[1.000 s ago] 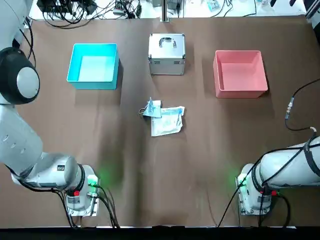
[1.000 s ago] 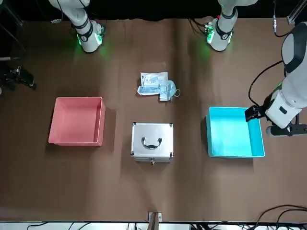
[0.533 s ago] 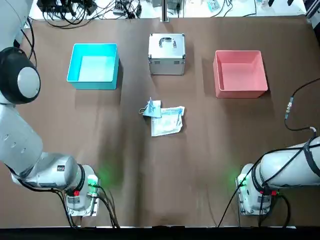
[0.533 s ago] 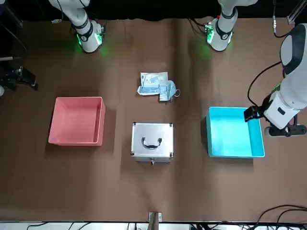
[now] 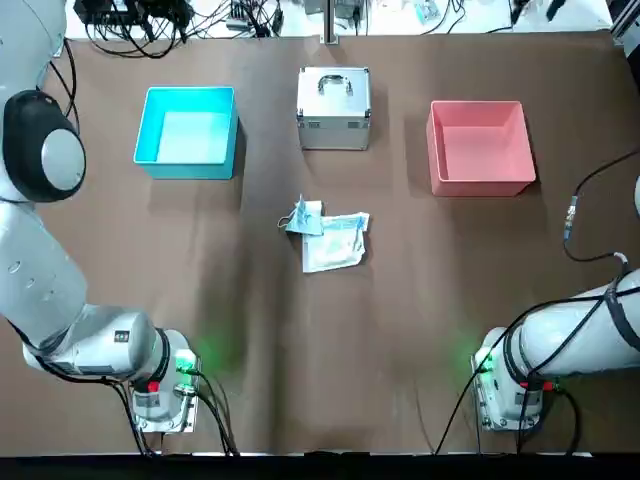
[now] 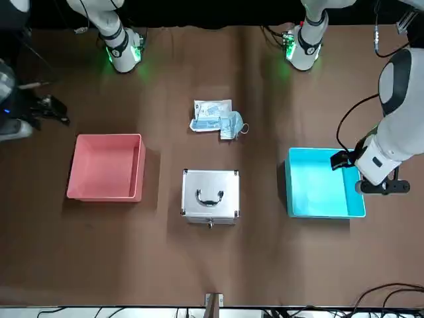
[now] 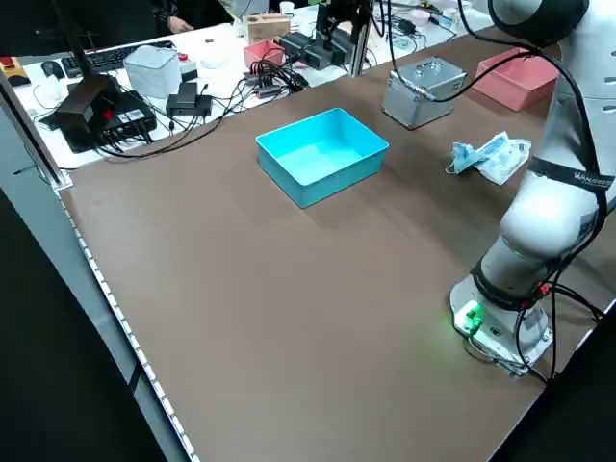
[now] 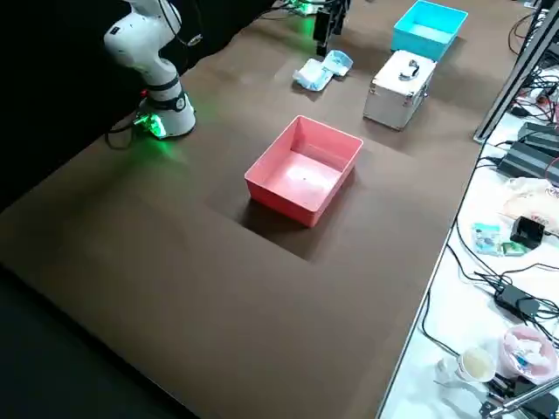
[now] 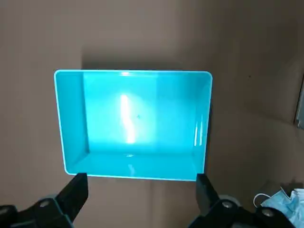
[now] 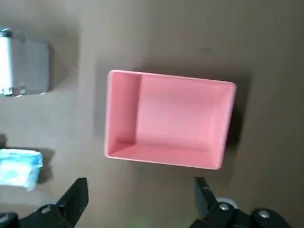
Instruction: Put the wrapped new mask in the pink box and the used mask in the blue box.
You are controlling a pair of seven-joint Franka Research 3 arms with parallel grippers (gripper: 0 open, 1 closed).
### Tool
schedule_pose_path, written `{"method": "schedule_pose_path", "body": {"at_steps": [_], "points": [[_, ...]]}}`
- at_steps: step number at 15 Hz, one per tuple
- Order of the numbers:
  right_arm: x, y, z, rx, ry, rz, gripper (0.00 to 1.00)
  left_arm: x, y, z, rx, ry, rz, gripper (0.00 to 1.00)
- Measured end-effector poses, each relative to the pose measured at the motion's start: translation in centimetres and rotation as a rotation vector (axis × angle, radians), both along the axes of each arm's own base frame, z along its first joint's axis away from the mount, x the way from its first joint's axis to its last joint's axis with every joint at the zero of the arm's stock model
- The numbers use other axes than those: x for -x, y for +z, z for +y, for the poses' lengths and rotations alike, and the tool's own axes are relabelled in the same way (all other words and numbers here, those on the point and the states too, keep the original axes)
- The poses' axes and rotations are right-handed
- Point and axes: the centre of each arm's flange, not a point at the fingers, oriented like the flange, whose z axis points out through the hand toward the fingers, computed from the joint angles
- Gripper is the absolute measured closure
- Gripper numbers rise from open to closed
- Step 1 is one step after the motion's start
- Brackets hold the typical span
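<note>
The wrapped new mask (image 5: 336, 243) lies flat mid-table. The bunched light-blue used mask (image 5: 303, 218) rests against its corner on the blue-box side. The blue box (image 5: 187, 131) stands at the far left and holds nothing, as does the pink box (image 5: 480, 146) at the far right. My left gripper (image 9: 141, 192) hangs open high over the table, looking down on the blue box (image 9: 133, 124); it shows at the box's edge (image 6: 344, 159) in the front view. My right gripper (image 10: 140, 194) is open high above the pink box (image 10: 168, 118), out beside the table's edge (image 6: 45, 109).
A silver metal case (image 5: 334, 106) with a handle stands at the back between the two boxes. Cables and equipment lie beyond the table's far edge (image 5: 330, 36). Both arm bases (image 5: 160, 395) sit at the near edge.
In the front view the left gripper has edged toward the blue box. The right arm has swung further into view beside the pink box. The masks have not moved.
</note>
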Motion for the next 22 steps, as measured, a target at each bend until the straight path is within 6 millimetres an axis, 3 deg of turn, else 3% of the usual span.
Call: {"method": "schedule_pose_path", "body": {"at_steps": [3, 6, 9, 13, 16, 17, 22], "points": [[-0.7, -1.7, 2.3, -0.049, 0.022, 0.022, 0.02, 0.2, -0.8, -1.8, 0.018, 0.057, 0.019, 0.0], [-0.8, -3.1, 4.5, -0.074, -0.019, 0.06, 0.02, 1.2, -2.7, -8.0, 0.006, 0.12, 0.053, 0.0], [-0.9, -6.6, 9.2, -0.085, -0.091, 0.124, 0.02, 2.8, -5.2, -14.8, 0.018, 0.096, 0.103, 0.0], [-0.5, -11.8, 15.7, -0.127, -0.172, 0.174, 0.02, 4.8, -6.5, -19.5, 0.06, 0.078, 0.157, 0.0], [1.6, -16.5, 19.6, -0.142, -0.198, 0.216, 0.02, 7.2, -7.9, -22.6, 0.041, 0.119, 0.201, 0.0], [3.6, -19.3, 21.6, -0.173, -0.206, 0.28, 0.02, 8.7, -9.3, -24.5, 0.024, 0.133, 0.224, 0.0], [8.3, -24.7, 26.1, -0.24, -0.227, 0.368, 0.03, 11.4, -13.7, -28.0, 0.03, 0.199, 0.177, 0.0]]}}
